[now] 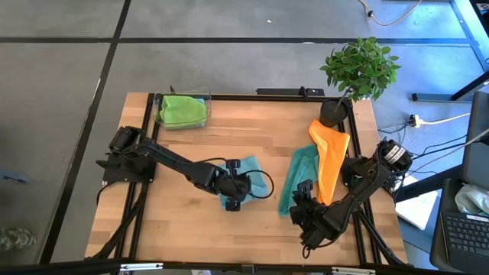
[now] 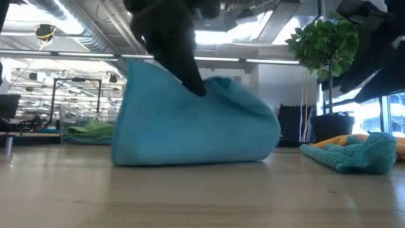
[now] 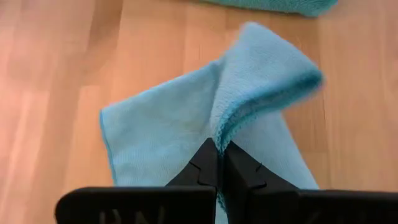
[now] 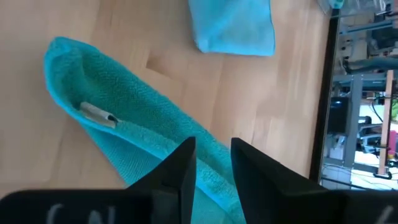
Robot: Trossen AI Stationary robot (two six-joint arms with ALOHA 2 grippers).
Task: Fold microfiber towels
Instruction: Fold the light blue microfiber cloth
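Left pincer (image 3: 219, 155) pinches fuzzy light blue towel (image 3: 249, 99).

Evenly lit from above across the pale wooden tabletop (image 1: 229, 122), with only soft, faint shadows. Bright glare through the window behind the leafy green potted plant (image 2: 324, 47) in the low view, dark arm shapes reduced to silhouettes. Slightly soft and blurred on the raised fold of the fuzzy light blue microfiber towel (image 3: 267, 74). Washed out at the far right.

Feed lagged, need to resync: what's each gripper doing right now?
Left gripper: shut on the light blue microfiber towel, lifting one edge.
Right gripper: open, holding nothing, above the teal microfiber towel.
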